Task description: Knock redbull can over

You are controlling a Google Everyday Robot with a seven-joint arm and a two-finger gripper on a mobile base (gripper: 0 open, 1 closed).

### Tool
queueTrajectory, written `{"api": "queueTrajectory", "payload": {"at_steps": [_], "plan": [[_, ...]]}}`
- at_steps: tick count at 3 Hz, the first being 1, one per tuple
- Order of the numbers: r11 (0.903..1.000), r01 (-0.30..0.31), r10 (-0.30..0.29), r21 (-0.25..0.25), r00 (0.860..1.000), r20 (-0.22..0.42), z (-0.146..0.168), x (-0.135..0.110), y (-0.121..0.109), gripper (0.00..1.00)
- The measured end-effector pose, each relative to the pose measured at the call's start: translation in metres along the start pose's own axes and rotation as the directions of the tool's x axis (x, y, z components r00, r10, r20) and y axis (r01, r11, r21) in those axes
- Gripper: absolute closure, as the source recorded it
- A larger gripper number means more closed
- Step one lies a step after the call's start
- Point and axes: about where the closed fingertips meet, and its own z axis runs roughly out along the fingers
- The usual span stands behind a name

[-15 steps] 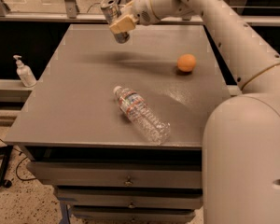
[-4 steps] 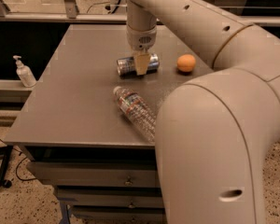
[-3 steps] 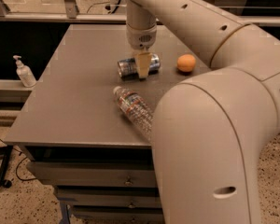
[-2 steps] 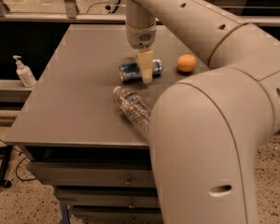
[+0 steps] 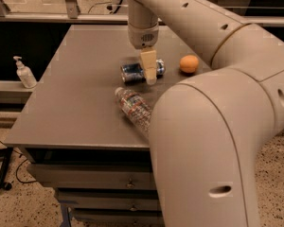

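A pump bottle (image 5: 23, 74) stands beyond the left edge of the grey surface (image 5: 71, 93). Near the middle, the redbull can (image 5: 131, 72) lies on its side. The gripper (image 5: 151, 78) points straight down across the can's right end; I cannot tell whether it is open or closed. A water bottle (image 5: 135, 109) lies just in front of the can, and an orange (image 5: 189, 64) sits to the right.

No lettering is being made out on redbull can (image 5: 131, 73) or bottle (image 5: 134, 109) label; gripper (image 5: 150, 78) is being held at the can, whether open or closed I cannot tell.
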Motion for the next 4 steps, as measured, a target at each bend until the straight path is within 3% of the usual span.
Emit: {"api": "queueTrajectory", "payload": {"at_steps": [1,2,3,4], "plan": [[0.9996,-0.026,0.025,0.013,0.999,0.037,-0.004,0.003,0.000,0.00],[0.9898,-0.124,0.112,0.070,0.982,0.154,-0.023,0.016,0.002,0.00],[0.9547,-0.264,0.208,0.137,0.922,0.328,-0.053,0.039,0.016,0.00],[0.8965,-0.404,0.260,0.181,0.811,0.524,-0.079,0.059,0.038,0.00]]}}
